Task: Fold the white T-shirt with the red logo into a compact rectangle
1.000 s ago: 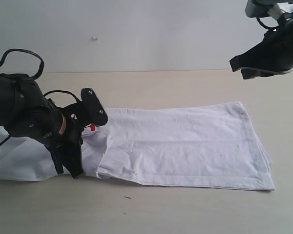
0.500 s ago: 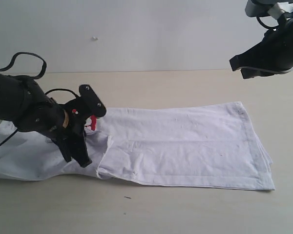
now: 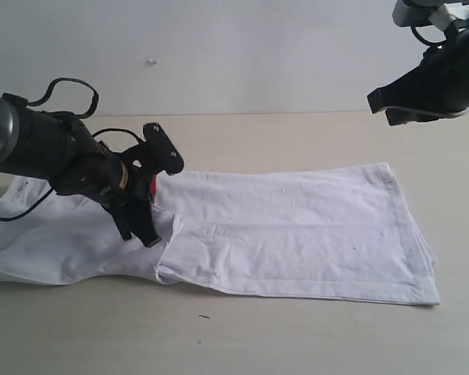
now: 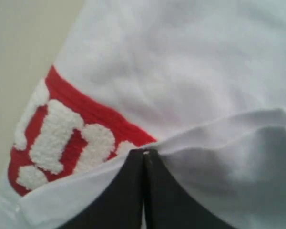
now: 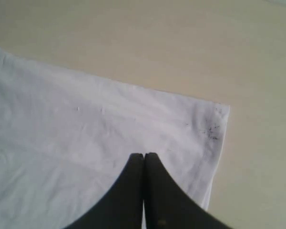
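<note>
Shirt [image 3: 297, 226]: flat on the table [image 3: 297, 133], folded into one long band. Long axis along the table's near edge, hem end on the right arm's side, collar end spread wider on the left arm's side.
Left hand [image 4: 144, 152]: low on the shirt's collar-side third, jaws clenched. A ridge of white cloth drawn up right at the tips, so judged pinched rather than merely touched.
Logo [image 4: 62, 138]: just beside the left hand's tips, partly tucked under the pinched fold. Only a sliver of red visible from the exterior view.
Right hand [image 3: 381, 101]: clenched on nothing, raised well above the shirt's far hem corner, clear of the cloth.
Relation for the next move: hem end lies straight along the band from the left hand. Left hand nearer and already on the cloth, and probably opens soon, still at the collar end.
Containers: none seen.
</note>
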Controlling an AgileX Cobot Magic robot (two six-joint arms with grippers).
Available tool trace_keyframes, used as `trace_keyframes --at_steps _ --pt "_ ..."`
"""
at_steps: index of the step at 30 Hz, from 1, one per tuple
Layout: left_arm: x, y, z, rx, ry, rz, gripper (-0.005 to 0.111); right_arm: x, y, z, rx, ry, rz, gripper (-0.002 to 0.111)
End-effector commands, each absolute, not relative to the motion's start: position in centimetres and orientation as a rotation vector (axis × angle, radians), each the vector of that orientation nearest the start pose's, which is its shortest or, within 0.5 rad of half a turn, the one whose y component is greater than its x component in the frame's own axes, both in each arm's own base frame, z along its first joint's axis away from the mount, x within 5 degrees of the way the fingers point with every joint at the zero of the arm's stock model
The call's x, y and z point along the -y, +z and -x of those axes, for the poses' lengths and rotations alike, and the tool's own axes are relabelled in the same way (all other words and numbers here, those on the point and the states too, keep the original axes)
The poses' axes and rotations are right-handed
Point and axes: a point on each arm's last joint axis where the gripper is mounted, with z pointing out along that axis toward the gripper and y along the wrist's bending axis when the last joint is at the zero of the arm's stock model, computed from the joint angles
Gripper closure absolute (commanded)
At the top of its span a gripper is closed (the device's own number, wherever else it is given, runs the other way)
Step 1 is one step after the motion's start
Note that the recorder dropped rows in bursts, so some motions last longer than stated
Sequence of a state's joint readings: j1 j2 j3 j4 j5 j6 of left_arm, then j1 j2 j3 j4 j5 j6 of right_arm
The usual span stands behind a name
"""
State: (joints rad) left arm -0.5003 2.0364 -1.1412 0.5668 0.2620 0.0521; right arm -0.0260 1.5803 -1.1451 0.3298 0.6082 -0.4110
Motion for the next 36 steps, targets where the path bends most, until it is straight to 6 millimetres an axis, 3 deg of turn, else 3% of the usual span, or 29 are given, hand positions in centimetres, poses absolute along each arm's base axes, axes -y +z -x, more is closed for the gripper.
trace_keyframes --at_steps 1,9,18,24,29,36 --pt "18.3 12.5 -36.4 -2.227 0.200 -1.244 0.107 -0.7 27.2 -33.7 -2.456 0.159 0.211 0.108" --pt "18.5 14.1 -35.8 -2.323 0.072 -0.986 0.107 -0.7 26.6 -33.9 -2.477 0.159 0.216 0.108" --pt "17.5 15.6 -33.2 -2.333 0.012 -0.977 0.107 0.1 18.9 -35.9 -2.747 0.116 0.152 0.108" --pt "15.1 12.9 -31.3 -2.431 0.011 -0.953 0.107 0.1 16.0 -36.5 -2.809 0.133 0.142 0.108" --pt "14.1 11.9 -30.4 -2.469 0.005 -0.928 0.107 0.1 15.3 -36.5 -2.836 0.133 0.154 0.108" --pt "14.7 14.7 -30.5 -2.371 -0.054 -0.846 0.107 0.0 15.9 -36.6 -2.846 0.146 0.158 0.108"
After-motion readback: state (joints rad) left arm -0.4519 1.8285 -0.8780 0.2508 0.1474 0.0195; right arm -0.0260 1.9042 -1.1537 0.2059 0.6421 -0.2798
